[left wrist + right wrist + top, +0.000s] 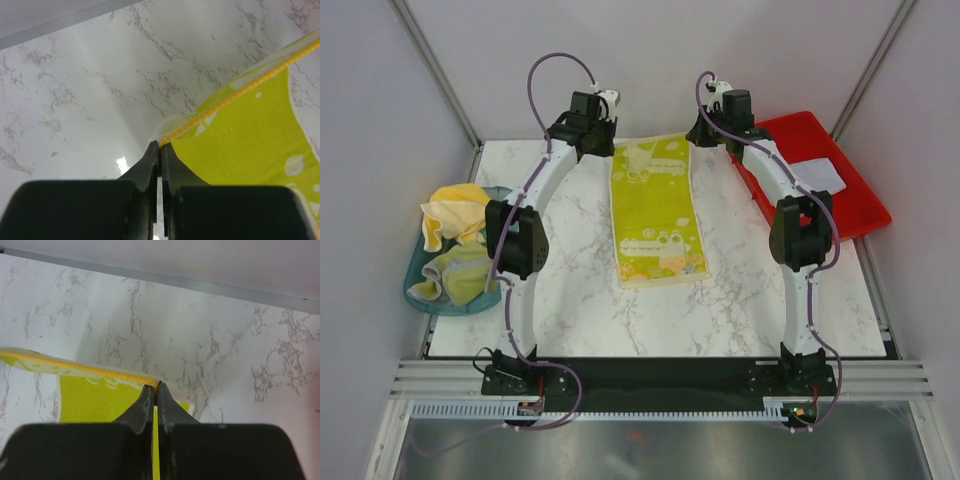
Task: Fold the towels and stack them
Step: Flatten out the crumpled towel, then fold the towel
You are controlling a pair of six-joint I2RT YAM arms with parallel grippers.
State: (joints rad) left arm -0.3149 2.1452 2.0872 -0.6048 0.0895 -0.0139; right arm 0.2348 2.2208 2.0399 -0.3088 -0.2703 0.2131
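Left gripper (pixel 159 146) and right gripper (pixel 156 386): I'm pinching one far green towel (pixel 657 215) corner in each. Fold looks unstarted; towels (pixel 460 240) in basket (pixel 416 288) wait.

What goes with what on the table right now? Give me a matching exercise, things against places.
Things:
1. green towel
2. red tray
3. teal basket
4. white cloth

Places:
a. left edge of the table
b. inside the red tray
c. far right corner of the table
d. flat mid-table, far corners pinched by the left gripper and right gripper

Pairs: 1-d, 2-c, 3-a, 4-b
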